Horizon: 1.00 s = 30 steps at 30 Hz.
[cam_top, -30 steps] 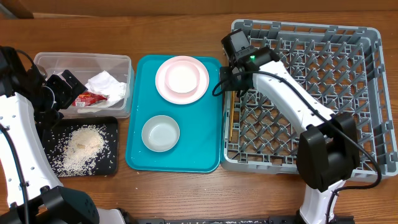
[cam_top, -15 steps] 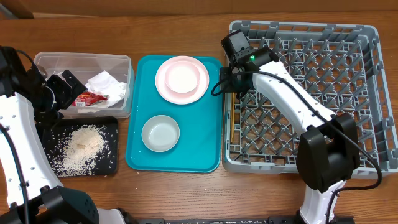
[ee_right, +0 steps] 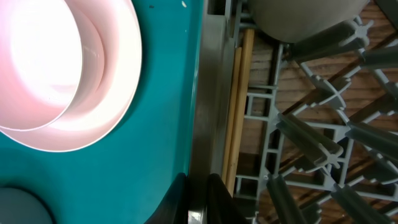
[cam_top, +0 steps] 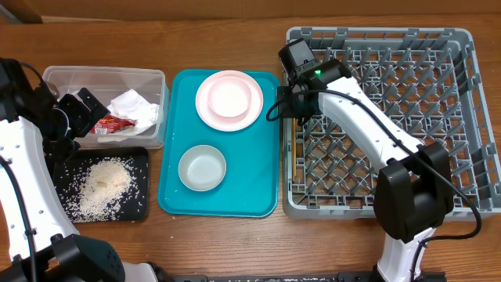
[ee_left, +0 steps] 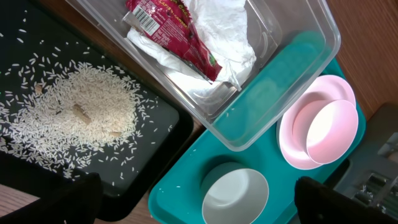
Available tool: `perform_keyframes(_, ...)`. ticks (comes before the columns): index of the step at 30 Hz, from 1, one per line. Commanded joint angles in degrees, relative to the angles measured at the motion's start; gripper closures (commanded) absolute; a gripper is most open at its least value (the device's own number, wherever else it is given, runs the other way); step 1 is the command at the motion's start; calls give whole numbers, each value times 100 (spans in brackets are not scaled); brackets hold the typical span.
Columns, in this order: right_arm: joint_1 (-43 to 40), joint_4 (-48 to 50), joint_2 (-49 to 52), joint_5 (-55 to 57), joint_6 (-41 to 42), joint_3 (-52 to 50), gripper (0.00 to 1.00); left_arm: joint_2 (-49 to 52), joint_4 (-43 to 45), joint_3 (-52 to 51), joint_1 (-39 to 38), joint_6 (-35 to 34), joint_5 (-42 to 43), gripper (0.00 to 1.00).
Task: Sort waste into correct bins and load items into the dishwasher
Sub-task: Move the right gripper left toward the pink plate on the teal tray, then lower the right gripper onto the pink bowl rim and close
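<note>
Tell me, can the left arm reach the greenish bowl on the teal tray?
Probably yes. The left arm hangs by the clear tub with jaws open and empty, and the greenish bowl sits uncovered on the teal tray next to it.

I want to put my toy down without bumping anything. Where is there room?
Bare spots: the right strip of the teal tray, between the pink plate and bowl and the dish rack, and the rack's middle and right side. Crowded: the clear tub with napkin and wrapper, the black tray covered in rice, and the rack's left edge with chopsticks and the right gripper.
</note>
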Motion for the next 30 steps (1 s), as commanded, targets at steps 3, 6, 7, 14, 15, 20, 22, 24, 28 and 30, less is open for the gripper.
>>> perform_keyframes(3,-11,-103,50,107,-227,-109,96,-44,24,116,20,-61,-22,0)
perform_keyframes(6,-13,-61,50,118,-227,-109,95,-44,24,116,20,-61,-22,0)
perform_keyframes(7,-13,-50,50,125,-229,-109,92,-44,24,116,20,-61,-22,0)
perform_keyframes(14,-17,-229,2,105,-225,507,88,-44,24,116,20,-61,-22,0)
perform_keyframes(15,-17,-380,-39,74,-225,791,85,-44,24,116,20,-61,-22,0)
perform_keyframes(20,-15,-671,-181,-997,-221,1534,69,-44,24,116,20,-61,-22,0)
perform_keyframes(22,-15,-610,-216,-2063,-199,1567,59,-44,24,116,20,-61,-22,0)
perform_keyframes(24,-4,-363,-203,-3314,-199,1547,27,-44,24,116,20,-61,-20,0)
perform_keyframes(28,39,-319,-199,-3910,-181,1547,0,-44,24,116,20,-61,-22,0)
perform_keyframes(30,81,-323,-199,-3923,-52,1547,0,-44,24,116,20,-61,-22,0)
